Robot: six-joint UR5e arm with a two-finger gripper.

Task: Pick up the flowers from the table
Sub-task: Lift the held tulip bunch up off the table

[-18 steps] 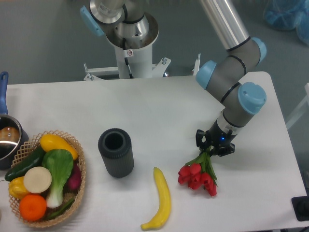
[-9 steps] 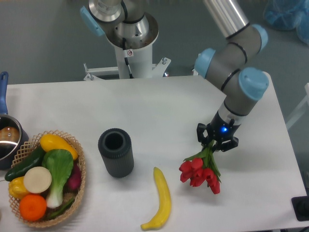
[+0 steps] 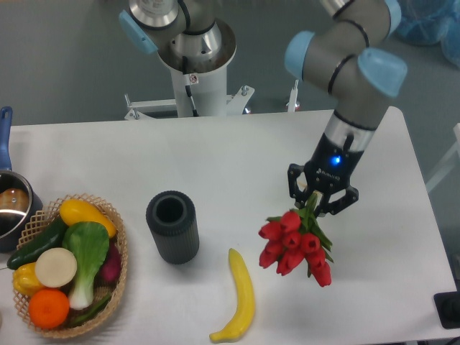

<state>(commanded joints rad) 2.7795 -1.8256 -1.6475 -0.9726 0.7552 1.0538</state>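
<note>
The flowers, a bunch of red tulips with green leaves, hang below my gripper, lifted off the white table. The gripper is shut on the green stems at the top of the bunch. The red heads point down and toward the camera, over the right part of the table. The stems' upper ends are hidden between the fingers.
A yellow banana lies on the table left of the flowers. A dark grey cylinder cup stands further left. A wicker basket with vegetables sits at the left edge, beside a pot. The robot base is at the back.
The gripper has risen with the tulips in its grasp. The bunch has come off the table and now looks larger and closer to the camera.
</note>
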